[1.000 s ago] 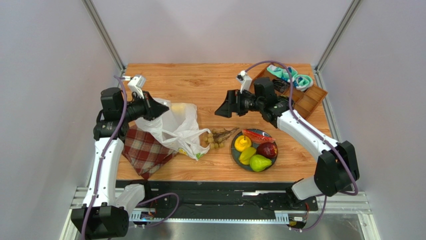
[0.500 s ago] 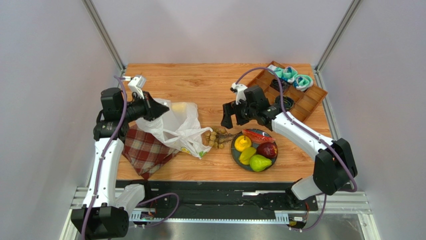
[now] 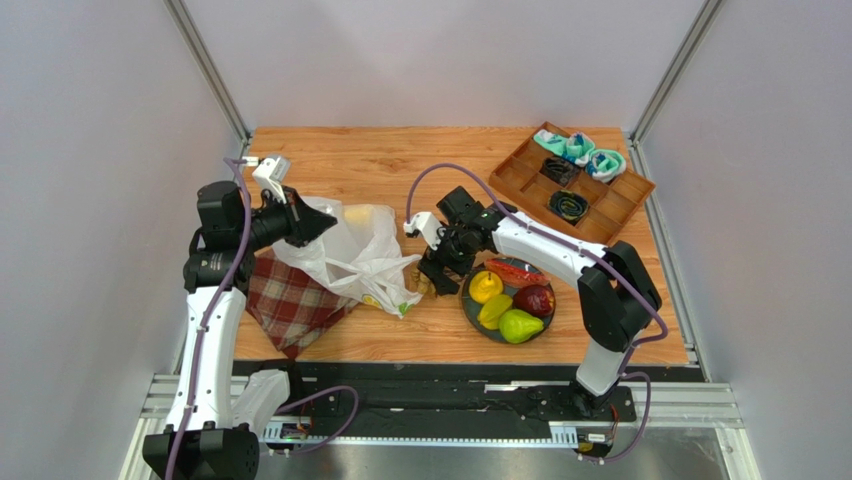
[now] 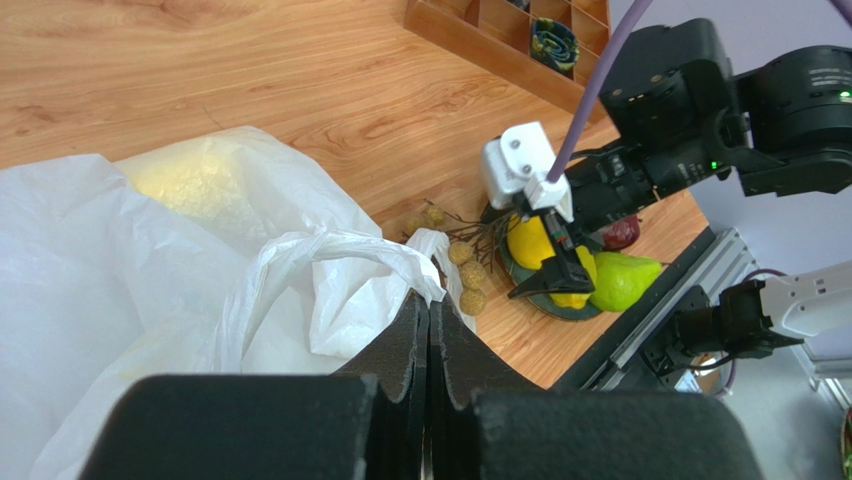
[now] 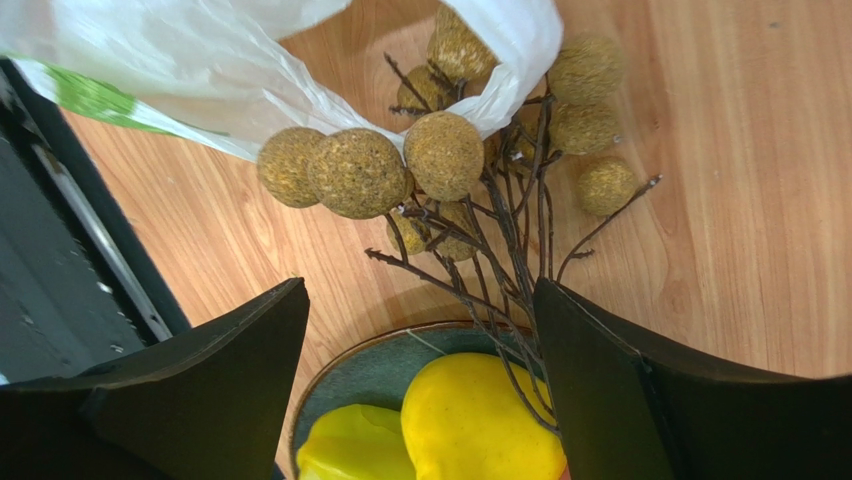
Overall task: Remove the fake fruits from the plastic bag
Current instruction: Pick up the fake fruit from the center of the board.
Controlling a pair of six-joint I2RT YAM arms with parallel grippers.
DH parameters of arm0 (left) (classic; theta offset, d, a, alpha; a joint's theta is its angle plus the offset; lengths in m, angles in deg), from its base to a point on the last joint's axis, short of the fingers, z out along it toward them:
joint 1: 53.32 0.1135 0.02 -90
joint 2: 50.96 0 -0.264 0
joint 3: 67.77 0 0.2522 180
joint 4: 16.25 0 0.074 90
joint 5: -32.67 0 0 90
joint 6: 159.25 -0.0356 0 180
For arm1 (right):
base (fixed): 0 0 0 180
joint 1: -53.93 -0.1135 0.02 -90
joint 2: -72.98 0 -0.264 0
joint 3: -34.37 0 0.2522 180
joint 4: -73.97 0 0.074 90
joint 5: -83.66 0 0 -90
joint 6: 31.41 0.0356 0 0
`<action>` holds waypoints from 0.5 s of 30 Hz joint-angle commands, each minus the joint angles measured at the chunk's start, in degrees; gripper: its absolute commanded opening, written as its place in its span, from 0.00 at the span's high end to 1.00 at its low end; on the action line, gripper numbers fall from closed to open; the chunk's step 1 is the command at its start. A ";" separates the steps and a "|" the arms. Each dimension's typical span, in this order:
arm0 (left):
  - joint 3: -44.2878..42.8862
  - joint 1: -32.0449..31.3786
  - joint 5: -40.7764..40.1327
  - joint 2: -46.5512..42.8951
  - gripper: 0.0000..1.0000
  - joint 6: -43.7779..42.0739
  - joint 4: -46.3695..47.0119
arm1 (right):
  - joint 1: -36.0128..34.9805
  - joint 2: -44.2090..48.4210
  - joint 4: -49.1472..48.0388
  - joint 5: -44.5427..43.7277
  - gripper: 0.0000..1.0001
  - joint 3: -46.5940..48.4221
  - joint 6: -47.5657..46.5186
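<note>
The white plastic bag (image 3: 350,255) lies left of centre, its edge lifted. My left gripper (image 3: 318,225) is shut on a fold of the bag (image 4: 330,260). A pale yellow shape (image 3: 368,213) shows through the bag. The brown grape bunch (image 3: 415,272) lies at the bag's mouth, half under its edge (image 5: 440,150). My right gripper (image 3: 438,280) is open, pointing down over the bunch's stems (image 5: 420,290); the right finger is against the twigs. A dark plate (image 3: 468,308) holds the yellow mango (image 3: 485,287), starfruit (image 3: 493,312), green pear (image 3: 520,326), red apple (image 3: 536,300) and watermelon slice (image 3: 518,271).
A red plaid cloth (image 3: 290,300) lies under the bag at front left. A wooden compartment tray (image 3: 600,205) at back right holds teal rolled socks (image 3: 592,157). The plate (image 5: 370,370) sits just right of my right gripper.
My right arm has swung left and down from above mid-table to the grape bunch, its open gripper now pointing down. My left gripper still holds the bag up, barely moved.
</note>
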 commanded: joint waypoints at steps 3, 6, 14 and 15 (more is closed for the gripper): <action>0.94 0.78 0.66 -1.66 1.00 -1.04 0.23 | -1.34 -3.85 -1.99 -6.80 0.13 0.90 -12.26; 0.94 1.05 0.75 -1.84 1.00 -1.04 0.23 | -2.23 -5.53 -1.83 -9.44 0.27 2.12 -14.82; 1.64 1.57 -0.13 -1.58 1.00 -1.74 0.76 | -3.19 5.18 8.18 6.18 1.00 5.37 -28.24; 1.47 1.58 -0.39 -1.40 1.00 -2.18 0.76 | -3.46 7.11 9.76 7.51 1.00 5.99 -30.02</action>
